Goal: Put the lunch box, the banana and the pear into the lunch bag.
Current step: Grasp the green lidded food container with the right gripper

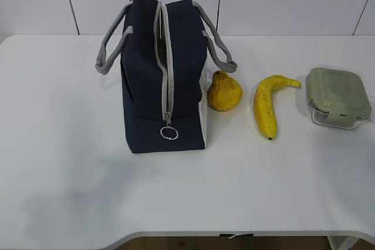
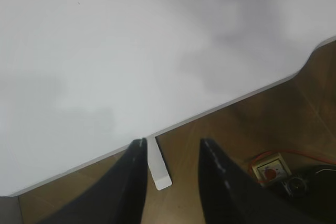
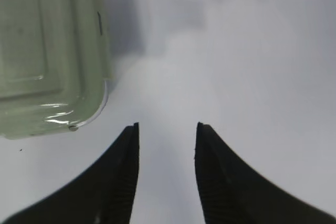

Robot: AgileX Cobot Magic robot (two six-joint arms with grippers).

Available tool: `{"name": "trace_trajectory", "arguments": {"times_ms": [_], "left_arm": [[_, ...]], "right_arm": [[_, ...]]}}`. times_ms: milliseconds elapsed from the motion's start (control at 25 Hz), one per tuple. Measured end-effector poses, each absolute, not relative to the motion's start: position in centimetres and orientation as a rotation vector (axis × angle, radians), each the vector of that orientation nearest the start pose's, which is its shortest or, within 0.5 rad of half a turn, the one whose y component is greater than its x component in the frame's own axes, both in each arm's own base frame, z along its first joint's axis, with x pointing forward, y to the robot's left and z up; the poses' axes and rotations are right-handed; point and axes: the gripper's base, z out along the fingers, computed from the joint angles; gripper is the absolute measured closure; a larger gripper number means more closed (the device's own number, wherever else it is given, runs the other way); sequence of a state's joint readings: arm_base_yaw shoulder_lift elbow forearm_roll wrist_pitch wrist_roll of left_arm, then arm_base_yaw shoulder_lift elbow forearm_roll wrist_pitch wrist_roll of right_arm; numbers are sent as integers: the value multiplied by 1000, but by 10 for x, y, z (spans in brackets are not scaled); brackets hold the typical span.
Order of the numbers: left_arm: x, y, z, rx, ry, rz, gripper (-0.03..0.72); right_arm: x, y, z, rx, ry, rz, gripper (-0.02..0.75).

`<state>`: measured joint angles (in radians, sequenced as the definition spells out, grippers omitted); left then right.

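Standing on white worktop point(image 1: 70, 144): navy lunch bag point(image 1: 146, 103); pear point(image 1: 224, 91) beside it; banana point(image 1: 266, 106); lunch box point(image 1: 338, 96); left gripper point(image 2: 170, 153) and right gripper point(image 3: 166, 135) both parted, empty.

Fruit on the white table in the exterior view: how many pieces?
2. A lumpy golden-yellow pear sits against the right side of the boxy navy-blue fabric lunch bag. A curved yellow banana lies further right. The bag could hide more.
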<state>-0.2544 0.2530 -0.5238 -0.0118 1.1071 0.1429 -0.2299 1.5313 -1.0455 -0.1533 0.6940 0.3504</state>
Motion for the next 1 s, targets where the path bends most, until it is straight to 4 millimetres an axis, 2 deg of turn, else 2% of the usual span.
{"name": "trace_trajectory", "arguments": {"times_ms": [240, 600, 840, 1000], "left_arm": [[31, -9, 277, 459, 2293, -71, 430], [35, -10, 276, 463, 2316, -70, 430], [38, -11, 276, 467, 2334, -69, 430], [40, -11, 275, 470, 2348, -68, 430]], "right_arm": [[306, -85, 235, 662, 2594, -27, 444], [317, -96, 215, 638, 2576, 257, 444], [330, -115, 207, 594, 2572, 296, 444], [345, -121, 210, 528, 2559, 334, 444]]}}
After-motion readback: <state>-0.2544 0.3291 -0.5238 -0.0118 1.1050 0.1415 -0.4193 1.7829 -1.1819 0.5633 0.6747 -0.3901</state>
